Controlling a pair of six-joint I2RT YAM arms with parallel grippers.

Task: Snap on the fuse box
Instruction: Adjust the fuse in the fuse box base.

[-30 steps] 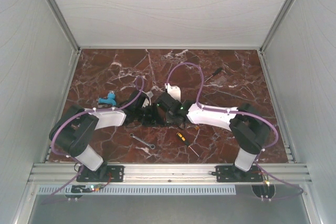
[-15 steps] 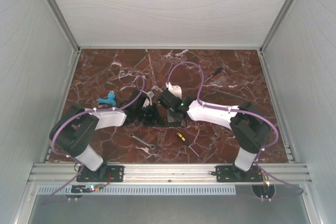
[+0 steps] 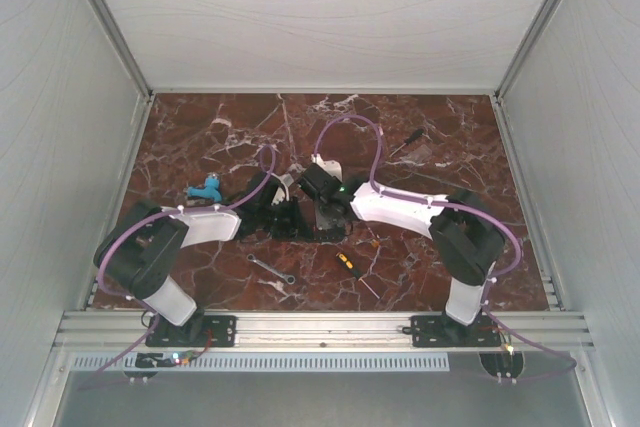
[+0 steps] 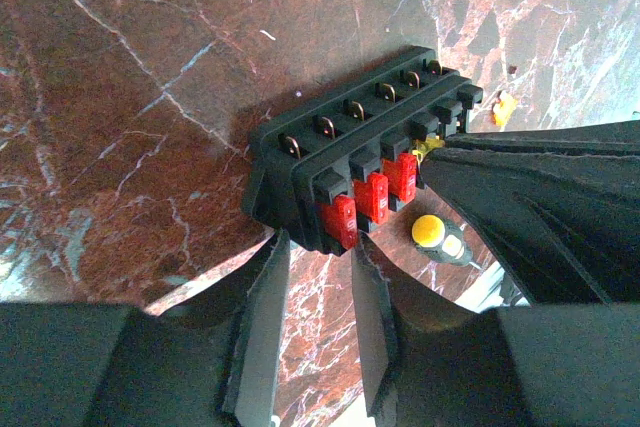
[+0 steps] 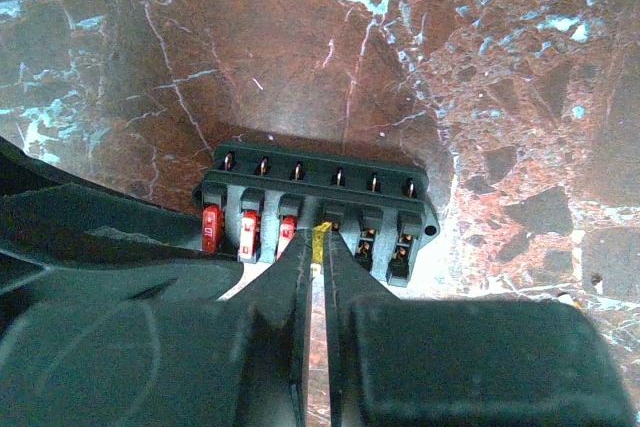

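near the arms' bases, a silver wrench (image 3: 271, 268) and a yellow-and-black screwdriver (image 3: 347, 263) lie untouched on the red marble table (image 3: 200, 137). just beyond them, at mid-table, the two grippers meet nose to nose at the fuse box (image 4: 340, 142), which rests on the marble between them. the left gripper (image 4: 318, 245) stands at one end of the box, jaws narrow, with a strip of marble showing through the gap. whether it nips the box's edge cannot be told. the right gripper (image 5: 320, 247) is pinched tight on a thin yellow fuse (image 5: 318, 237), tip at the slot next to three red fuses (image 4: 370, 197) already seated. farther off lie a loose orange piece (image 4: 503, 108) and a small blue object (image 3: 205, 188). the risks from here, by the look of it: the fuse enters skewed and jams or bends. or the push slides the light box over smooth stone, if the left jaws are not bracing it. the crowded fingers could also knock one another.
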